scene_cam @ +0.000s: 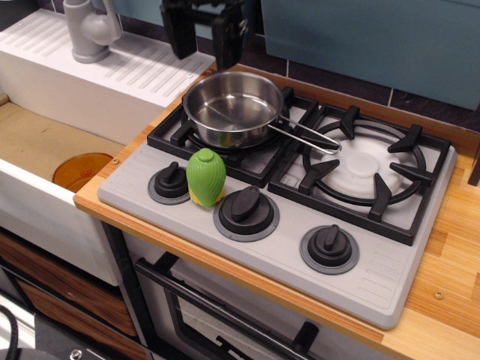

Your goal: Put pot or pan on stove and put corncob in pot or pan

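The shiny steel saucepan [233, 109] sits on the left burner grate of the grey stove [375, 277], its wire handle pointing right. It is empty. The green corncob [205, 177] stands upright on the stove's front panel, between the left knob [172, 181] and the middle knob [246, 207]. My black gripper [202, 45] hangs open and empty above the pan's far left rim, clear of the pan. Its upper part is cut off by the frame's top edge.
A white sink [45, 142] with an orange dish in it and a grey faucet [90, 30] lies to the left. The right burner [365, 166] is bare. A third knob [328, 246] sits front right. A wooden counter [450, 300] borders the stove.
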### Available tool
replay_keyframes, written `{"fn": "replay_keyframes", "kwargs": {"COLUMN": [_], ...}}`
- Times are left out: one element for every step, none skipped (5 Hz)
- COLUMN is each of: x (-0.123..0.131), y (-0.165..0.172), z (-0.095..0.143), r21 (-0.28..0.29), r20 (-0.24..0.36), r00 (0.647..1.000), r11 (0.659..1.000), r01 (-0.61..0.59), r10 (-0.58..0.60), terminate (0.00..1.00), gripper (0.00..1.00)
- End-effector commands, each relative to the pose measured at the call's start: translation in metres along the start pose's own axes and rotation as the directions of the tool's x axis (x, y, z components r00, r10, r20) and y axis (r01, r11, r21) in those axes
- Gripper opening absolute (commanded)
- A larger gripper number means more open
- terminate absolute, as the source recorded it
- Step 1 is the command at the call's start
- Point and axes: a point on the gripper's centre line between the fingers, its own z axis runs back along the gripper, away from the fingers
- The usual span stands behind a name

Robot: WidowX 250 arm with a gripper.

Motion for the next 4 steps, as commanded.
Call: {"fn": "replay_keyframes", "kwargs": {"x": [0.016, 0.016, 0.016, 0.0], "y": [-0.011, -0.011, -0.011, -0.015], "z": [0.051, 0.051, 0.051, 0.073], "r21": [0.084, 0.084, 0.084, 0.096], "r20": [0.08, 0.08, 0.08, 0.122], "r00": [0.995, 0.995, 0.995, 0.992], "r11": [0.995, 0.995, 0.995, 0.994], "r01": [0.05, 0.05, 0.05, -0.053], "r10": [-0.057, -0.057, -0.057, 0.041], "terminate": [0.0, 0.0, 0.0, 0.0], "gripper": [1.0, 1.0, 1.0, 1.0]}}
